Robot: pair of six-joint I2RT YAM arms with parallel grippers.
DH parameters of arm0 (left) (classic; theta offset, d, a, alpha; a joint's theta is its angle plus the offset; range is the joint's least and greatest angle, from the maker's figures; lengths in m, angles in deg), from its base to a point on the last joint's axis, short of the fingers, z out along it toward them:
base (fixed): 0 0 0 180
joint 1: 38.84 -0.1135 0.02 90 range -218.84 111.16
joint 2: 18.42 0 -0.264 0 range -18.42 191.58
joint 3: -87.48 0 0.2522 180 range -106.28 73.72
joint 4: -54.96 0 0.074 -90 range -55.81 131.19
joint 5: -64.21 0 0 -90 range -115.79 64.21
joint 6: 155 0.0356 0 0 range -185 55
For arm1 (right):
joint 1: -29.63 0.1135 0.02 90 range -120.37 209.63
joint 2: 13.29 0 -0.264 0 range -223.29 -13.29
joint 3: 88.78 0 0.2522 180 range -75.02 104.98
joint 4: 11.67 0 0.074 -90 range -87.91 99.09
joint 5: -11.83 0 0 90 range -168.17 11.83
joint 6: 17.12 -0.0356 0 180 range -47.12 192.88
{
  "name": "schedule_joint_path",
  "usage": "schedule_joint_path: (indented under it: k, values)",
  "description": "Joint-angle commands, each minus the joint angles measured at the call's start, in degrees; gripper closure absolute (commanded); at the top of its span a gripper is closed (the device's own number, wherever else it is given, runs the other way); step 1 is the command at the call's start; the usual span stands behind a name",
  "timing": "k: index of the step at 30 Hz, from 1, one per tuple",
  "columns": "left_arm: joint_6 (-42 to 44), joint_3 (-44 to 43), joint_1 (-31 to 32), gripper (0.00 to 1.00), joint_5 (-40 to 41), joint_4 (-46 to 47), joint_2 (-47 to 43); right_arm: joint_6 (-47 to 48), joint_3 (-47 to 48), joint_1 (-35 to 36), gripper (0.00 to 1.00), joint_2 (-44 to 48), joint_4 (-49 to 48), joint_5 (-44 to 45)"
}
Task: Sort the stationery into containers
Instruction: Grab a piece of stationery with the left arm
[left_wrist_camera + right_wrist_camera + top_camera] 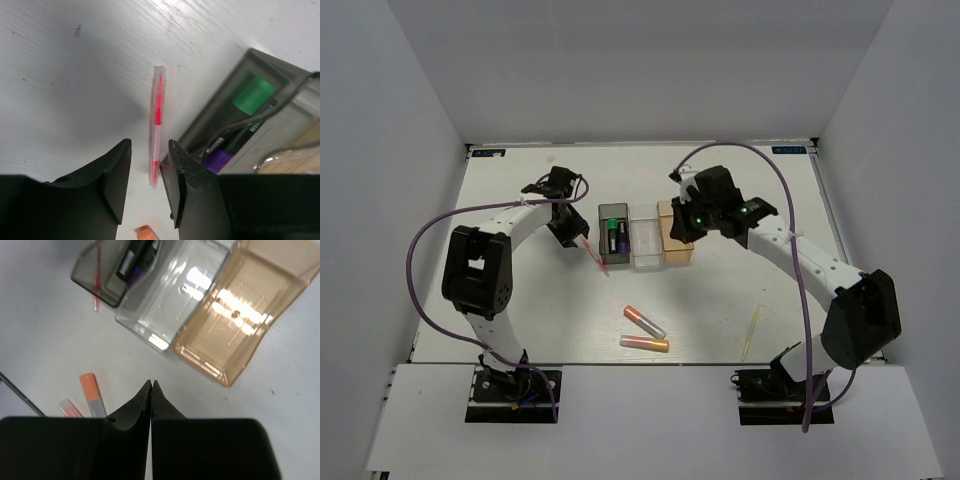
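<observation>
The pink pen (157, 120) lies flat on the white table (75, 100), just beside the left wall of the dark grey bin (215, 105), which already holds a green-capped marker (254, 94) and a purple-capped marker (218, 159). In the left wrist view the pen's long axis runs almost straight up the frame, with its lower end between the jaws of the left gripper (149, 147). Those jaws stand apart across the pen and do not pinch it. The pen sits close against the right finger (175, 175) with a clear gap to the left one, so the grip line crosses the pen squarely. The left arm is plainly the nearer. The right gripper (151, 390) hangs over the orange-tan bin (200, 360), its fingers pressed together on nothing. The clear bin (150, 337) sits between the other two. To the pen's left the table is bare, but the bin wall crowds the right finger. Near the lower middle of the top view lie two orange-pink tubes (643, 320) (645, 343), and a yellow pen (751, 332) lies at lower right.
</observation>
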Motion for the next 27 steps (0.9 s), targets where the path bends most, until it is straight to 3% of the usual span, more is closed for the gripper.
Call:
schedule_joint_path:
  k: [1,16,27]
  values:
    - [-0.6,-2.0,-0.7,0.54,-0.2,-1.8,0.4,1.6,-5.2,-0.8,1.00,2.8,-1.9,0.6]
    - [-1.5,-8.5,0.6,0.55,-0.6,-3.0,7.6,-1.2,-14.9,-5.6,1.00,8.4,-3.9,-3.9]
    - [-1.6,-7.9,1.9,0.60,0.6,-4.1,10.7,-2.8,-17.0,-9.4,1.00,11.9,-4.0,-6.6]
